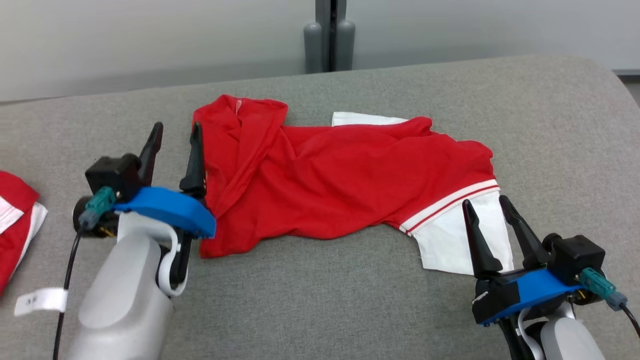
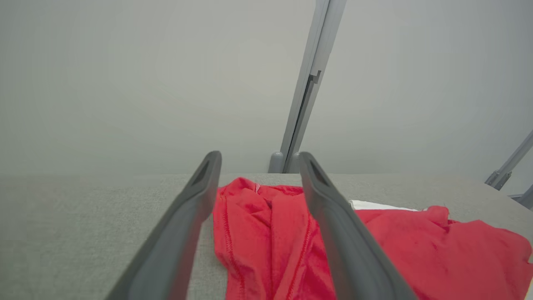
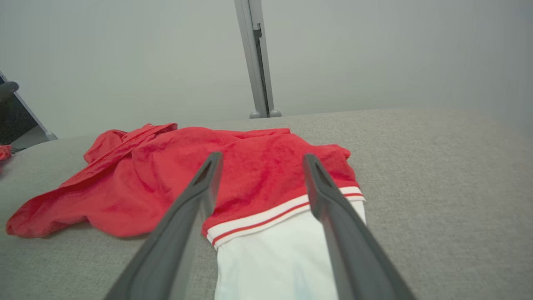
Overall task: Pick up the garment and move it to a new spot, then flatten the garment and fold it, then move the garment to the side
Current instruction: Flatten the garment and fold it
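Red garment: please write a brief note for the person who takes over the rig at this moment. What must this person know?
Left gripper: open, holding nothing, at the left end of the red garment.
Right gripper: open, holding nothing, at the garment's white section on the right end.
Garment: lies wrinkled across the grey surface, bunched at the left end.
Done: cannot tell whether it was already moved to a new spot.
Left: flatten it, fold it, move it to the side.
Note: a second red and white garment lies at the far left.
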Robot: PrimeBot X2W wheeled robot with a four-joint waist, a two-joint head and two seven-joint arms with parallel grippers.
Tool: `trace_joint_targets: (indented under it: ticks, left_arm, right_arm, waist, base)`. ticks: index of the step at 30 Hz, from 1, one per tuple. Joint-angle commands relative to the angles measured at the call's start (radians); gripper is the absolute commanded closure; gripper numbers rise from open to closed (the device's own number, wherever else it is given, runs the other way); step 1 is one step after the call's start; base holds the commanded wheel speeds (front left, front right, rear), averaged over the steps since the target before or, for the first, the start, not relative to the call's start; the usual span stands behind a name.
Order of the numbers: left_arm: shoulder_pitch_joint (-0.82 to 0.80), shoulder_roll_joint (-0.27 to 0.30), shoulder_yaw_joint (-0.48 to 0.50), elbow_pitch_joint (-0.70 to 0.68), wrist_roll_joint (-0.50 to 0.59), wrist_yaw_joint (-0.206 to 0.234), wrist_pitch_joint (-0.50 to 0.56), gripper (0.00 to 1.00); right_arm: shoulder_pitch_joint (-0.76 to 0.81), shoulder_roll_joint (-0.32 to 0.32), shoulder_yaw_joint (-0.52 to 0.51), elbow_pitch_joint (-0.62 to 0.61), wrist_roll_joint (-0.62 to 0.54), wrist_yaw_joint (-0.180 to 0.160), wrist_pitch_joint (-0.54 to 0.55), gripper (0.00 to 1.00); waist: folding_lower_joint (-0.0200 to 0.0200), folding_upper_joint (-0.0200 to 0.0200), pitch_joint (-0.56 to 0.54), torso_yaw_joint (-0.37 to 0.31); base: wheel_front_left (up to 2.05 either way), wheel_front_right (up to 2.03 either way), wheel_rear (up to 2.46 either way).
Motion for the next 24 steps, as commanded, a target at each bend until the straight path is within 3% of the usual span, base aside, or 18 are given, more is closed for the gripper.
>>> trace_joint_targets:
  ticks: [1, 11, 24]
  left_arm:
    - [0.038, -0.001, 0.016, -0.025, 0.010, 0.003, -0.004, 0.00]
    - [0.364, -0.030, 0.121, -0.283, 0.133, 0.010, -0.004, 0.00]
    - [0.540, -0.024, 0.172, -0.319, 0.178, -0.014, -0.004, 0.00]
  right_arm:
    - [0.015, -0.003, -0.005, -0.001, -0.003, 0.000, 0.002, 0.00]
    - [0.084, -0.003, -0.063, 0.001, 0.003, 0.000, 0.014, 0.00]
    - [0.181, -0.002, -0.148, 0.003, -0.008, 0.000, 0.024, 0.00]
  waist:
    - [0.0001, 0.0000, -0.011, 0.002]
    - [0.0001, 0.0000, -0.112, 0.047]
    - [0.0001, 0.0000, -0.195, 0.103]
  base:
    - [0.00, 0.00, 0.00]
    - [0.00, 0.00, 0.00]
    - [0.00, 0.00, 0.00]
